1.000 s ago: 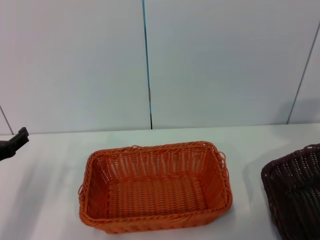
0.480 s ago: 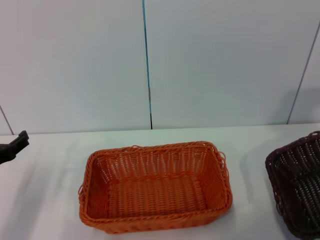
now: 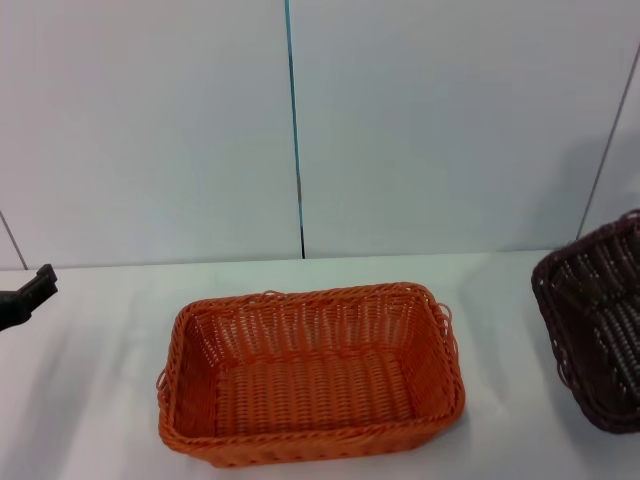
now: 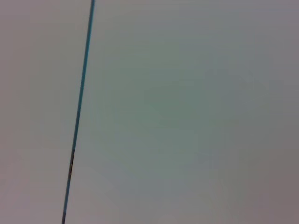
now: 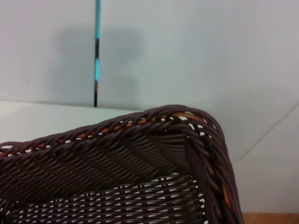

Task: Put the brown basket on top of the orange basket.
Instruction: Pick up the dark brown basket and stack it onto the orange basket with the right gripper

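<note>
At the right edge of the head view you see the brown basket (image 3: 597,330) lifted off the white table (image 3: 90,400) and tilted, its open mouth turned partly toward the middle of the scene. Only part of it is inside the picture. It sits well apart from the orange basket (image 3: 310,372), which rests flat on the table in the centre with its mouth up and nothing in it. That tilt and height suit a carry: the brown basket must clear the orange one's braided rim before it can be brought over and lowered on top, so my reading is that you are in the lift-and-carry step, with the placing not yet begun.

The right wrist view looks straight along the brown basket's rim (image 5: 140,140) and into its weave, which fits a right gripper holding it by an edge, its fingers closed on the basket. The left gripper (image 3: 28,292) is parked at the far left edge, low over the table; whether it is wide or narrow cannot be told. Its wrist camera shows only the wall (image 4: 187,116).

Compared with a second ago, the brown basket has risen and swung: it was lower and reaching down to the bottom edge, and now its rim is higher against the wall. The orange basket and left gripper have not moved.
</note>
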